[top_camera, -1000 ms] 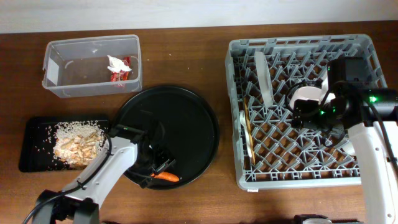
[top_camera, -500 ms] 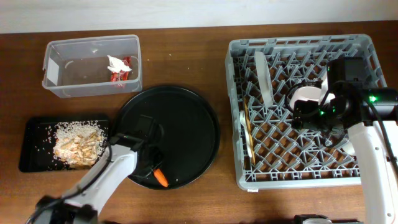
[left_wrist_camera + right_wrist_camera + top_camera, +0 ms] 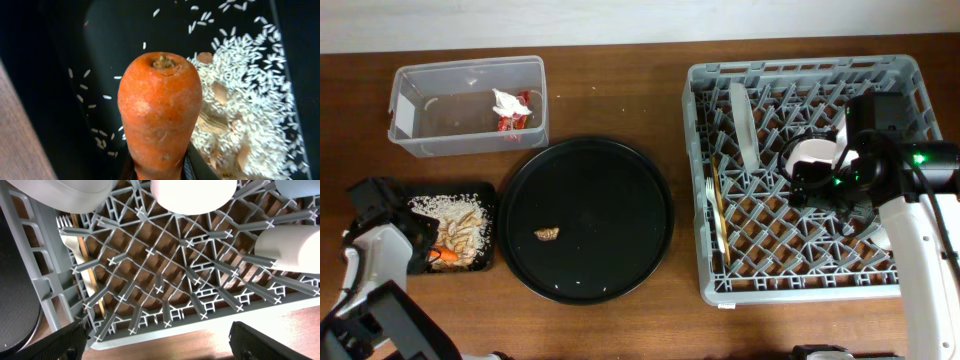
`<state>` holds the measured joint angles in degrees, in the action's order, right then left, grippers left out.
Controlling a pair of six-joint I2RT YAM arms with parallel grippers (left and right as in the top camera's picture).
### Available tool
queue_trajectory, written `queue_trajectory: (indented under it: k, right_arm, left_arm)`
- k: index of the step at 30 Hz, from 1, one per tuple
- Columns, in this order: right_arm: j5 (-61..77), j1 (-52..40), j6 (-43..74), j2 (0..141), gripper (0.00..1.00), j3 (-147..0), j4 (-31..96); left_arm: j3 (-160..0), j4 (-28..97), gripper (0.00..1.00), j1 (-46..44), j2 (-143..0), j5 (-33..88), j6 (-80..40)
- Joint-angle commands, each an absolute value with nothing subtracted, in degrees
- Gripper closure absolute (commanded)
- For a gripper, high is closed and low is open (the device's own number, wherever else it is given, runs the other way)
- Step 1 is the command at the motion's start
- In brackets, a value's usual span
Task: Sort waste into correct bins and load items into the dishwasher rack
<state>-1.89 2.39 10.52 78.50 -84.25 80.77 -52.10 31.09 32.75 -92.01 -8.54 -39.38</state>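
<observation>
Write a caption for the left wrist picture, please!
An orange carrot in the jaws, over rice in the black tray.

Setting: robot lab bench staged as kitchen clean-up | Surface: wooden table [image 3: 620, 110], pale wall [image 3: 620, 20] behind | Fittings: dishwasher rack [image 3: 800, 291], clear tub [image 3: 470, 143], shallow black tray [image 3: 494, 230], round black tray [image 3: 610, 180] | Machinery: left arm [image 3: 370, 262], right arm [image 3: 920, 235]

Overhead looks straight down on the whole desk [image 3: 620, 100], rack [image 3: 800, 291] at right. Right wrist faces down, high above the rack. Left wrist, well left of the rack, looks closely into the shallow black tray [image 3: 75, 45]. Overhead covers both spots.
</observation>
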Motion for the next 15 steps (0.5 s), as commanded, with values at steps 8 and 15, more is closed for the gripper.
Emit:
queue_trajectory:
  k: [8,15]
  right_arm:
    - [-1.7,2.7,10.5,78.6,0.06,-84.0,80.8]
    - [-1.7,2.7,10.5,78.6,0.06,-84.0,80.4]
  left_arm:
    - [-56.1,34.8,0.38,32.9,-95.2,-8.8,-35.5]
    - [-67.3,52.2,0.34,16.2,-87.4,2.6,-27.2]
